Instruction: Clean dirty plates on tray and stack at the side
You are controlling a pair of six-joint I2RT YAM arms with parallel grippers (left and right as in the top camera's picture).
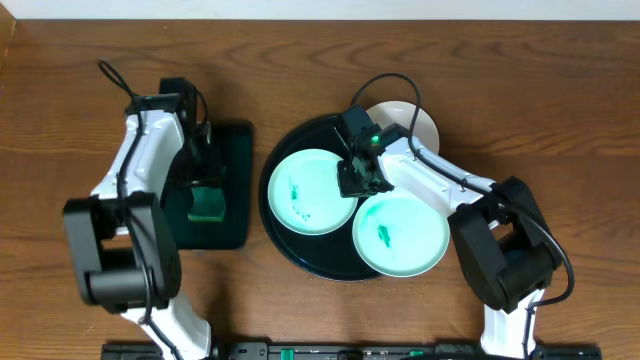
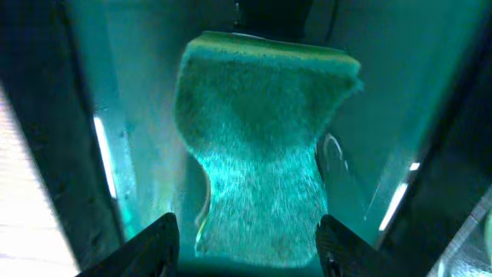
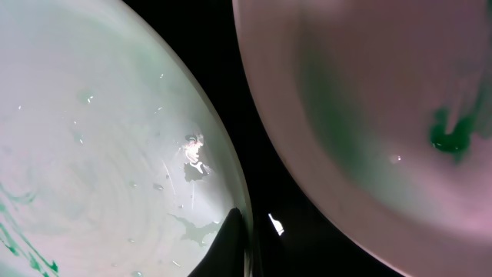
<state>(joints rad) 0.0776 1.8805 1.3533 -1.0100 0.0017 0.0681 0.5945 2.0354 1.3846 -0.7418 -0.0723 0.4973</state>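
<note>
The round black tray (image 1: 276, 226) holds two mint plates with teal smears: a left plate (image 1: 305, 195) and a right plate (image 1: 405, 240). A third, white plate (image 1: 412, 120) lies behind the tray's back right rim. My right gripper (image 1: 358, 178) sits on the left plate's right rim. In the right wrist view one finger lies inside the left plate's (image 3: 92, 131) rim, and the gripper (image 3: 254, 242) is pinched on it. The right plate (image 3: 369, 92) is beside it. My left gripper (image 1: 207, 185) is open, with its fingers (image 2: 246, 246) either side of a green sponge (image 2: 261, 146).
The sponge (image 1: 208, 203) lies on a smaller rectangular black tray (image 1: 235, 180) left of the round tray. Bare wooden table (image 1: 560, 100) surrounds both. Black tray floor (image 3: 246, 85) shows between the two plates.
</note>
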